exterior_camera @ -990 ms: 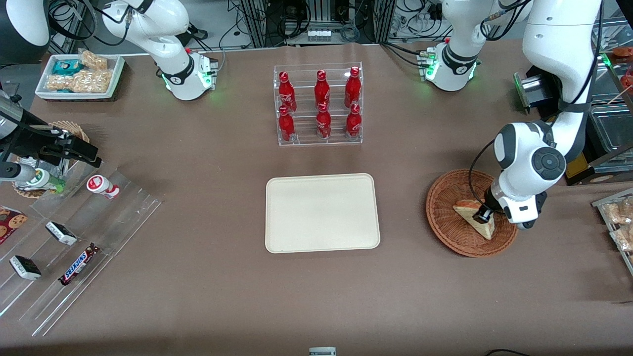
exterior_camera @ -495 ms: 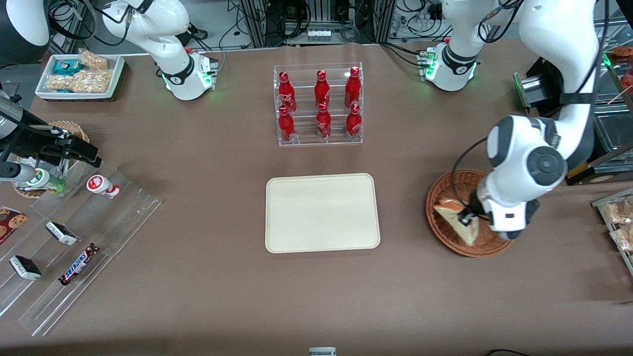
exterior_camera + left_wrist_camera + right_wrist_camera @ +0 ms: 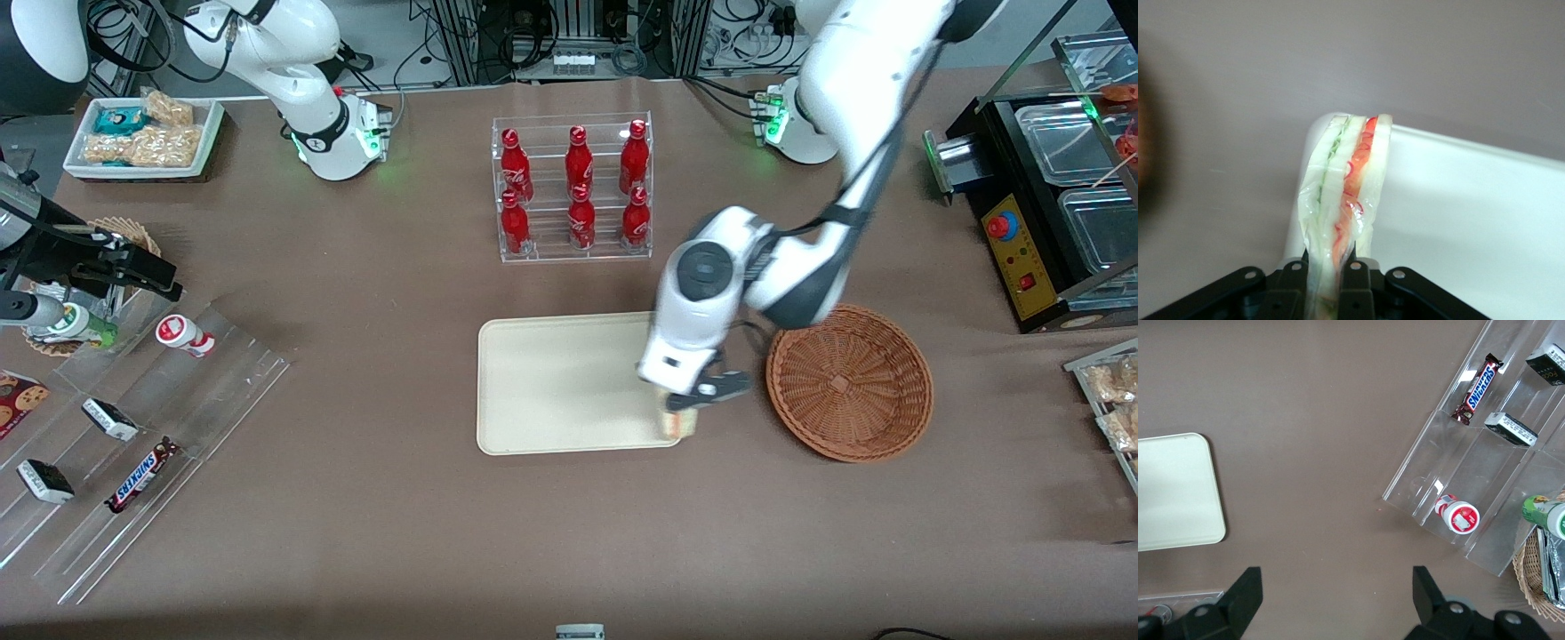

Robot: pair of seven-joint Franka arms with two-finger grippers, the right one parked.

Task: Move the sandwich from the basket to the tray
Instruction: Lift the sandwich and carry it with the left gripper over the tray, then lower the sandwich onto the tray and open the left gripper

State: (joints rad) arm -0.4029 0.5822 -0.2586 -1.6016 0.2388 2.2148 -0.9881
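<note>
The gripper, clamped on the sandwich, hangs over the tray corner nearest the empty basket; next, I'd say, it lowers and lets go.

Red bottles in clear rack

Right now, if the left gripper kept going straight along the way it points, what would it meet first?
The gripper, shut on the sandwich, points down. The sandwich's tip would probably arrive first, at the rounded corner of the tray nearest the basket, or the table beside it; height above it is unclear.
</note>
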